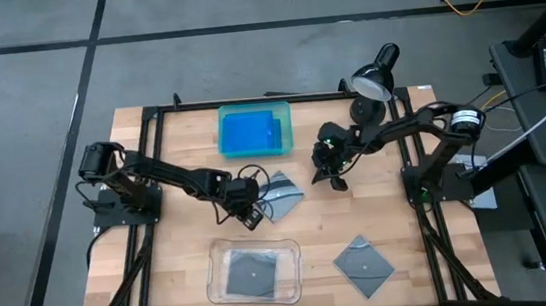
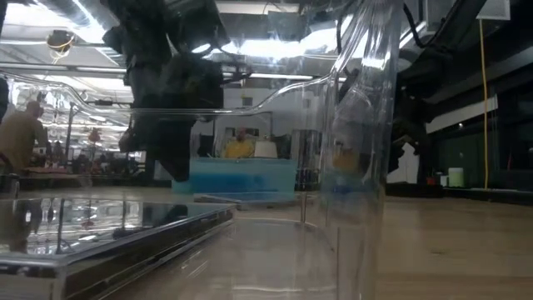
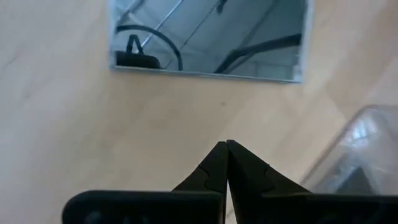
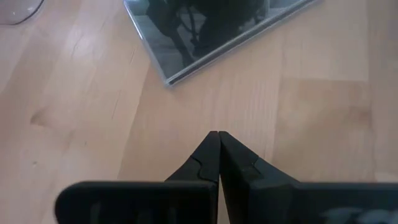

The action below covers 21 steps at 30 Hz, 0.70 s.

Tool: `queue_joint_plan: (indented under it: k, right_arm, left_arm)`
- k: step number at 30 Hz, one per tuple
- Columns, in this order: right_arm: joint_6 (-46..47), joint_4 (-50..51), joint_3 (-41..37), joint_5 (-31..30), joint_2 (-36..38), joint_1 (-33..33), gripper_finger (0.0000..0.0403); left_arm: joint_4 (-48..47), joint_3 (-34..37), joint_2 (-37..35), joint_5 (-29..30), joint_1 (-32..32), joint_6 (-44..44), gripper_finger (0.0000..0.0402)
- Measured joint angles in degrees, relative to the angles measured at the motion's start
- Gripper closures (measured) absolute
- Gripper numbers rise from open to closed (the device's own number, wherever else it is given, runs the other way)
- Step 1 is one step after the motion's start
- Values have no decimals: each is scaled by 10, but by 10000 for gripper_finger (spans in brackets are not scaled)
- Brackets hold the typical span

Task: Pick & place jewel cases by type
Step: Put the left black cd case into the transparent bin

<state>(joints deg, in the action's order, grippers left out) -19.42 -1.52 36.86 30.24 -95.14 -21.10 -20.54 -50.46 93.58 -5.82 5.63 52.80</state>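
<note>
A dark grey square case point(image 1: 281, 194) lies flat on the wood between my two grippers; it also shows in the left wrist view point(image 3: 208, 37) and the right wrist view point(image 4: 211, 31). A second grey case point(image 1: 364, 263) lies flat near the table's near right. A third point(image 1: 252, 272) lies inside the clear tray point(image 1: 215, 279). The blue cases point(image 1: 249, 131) lie in the teal tray point(image 1: 286, 132). My left gripper point(image 1: 252, 215) point(image 3: 227, 144) is shut, just left of the middle case. My right gripper point(image 1: 337, 179) point(image 4: 214, 135) is shut, just right of it.
A black lamp point(image 1: 376, 75) stands at the far right of the table, behind my right arm. A black frame rail point(image 1: 154, 164) runs along the table's sides. In the low view the clear tray's wall point(image 2: 358, 125) fills the foreground. Bare wood lies at the near left.
</note>
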Motion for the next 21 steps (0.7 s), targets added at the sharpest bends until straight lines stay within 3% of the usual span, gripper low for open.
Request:
queue_joint_plan:
  k: [11,21]
  right_arm:
    - [-4,2,20,-1,-31,3,393]
    - [-2,1,20,-1,-31,3,393]
  left_arm:
    - [115,66,21,17,-41,2,400]
    - [174,67,42,31,-94,-42,399]
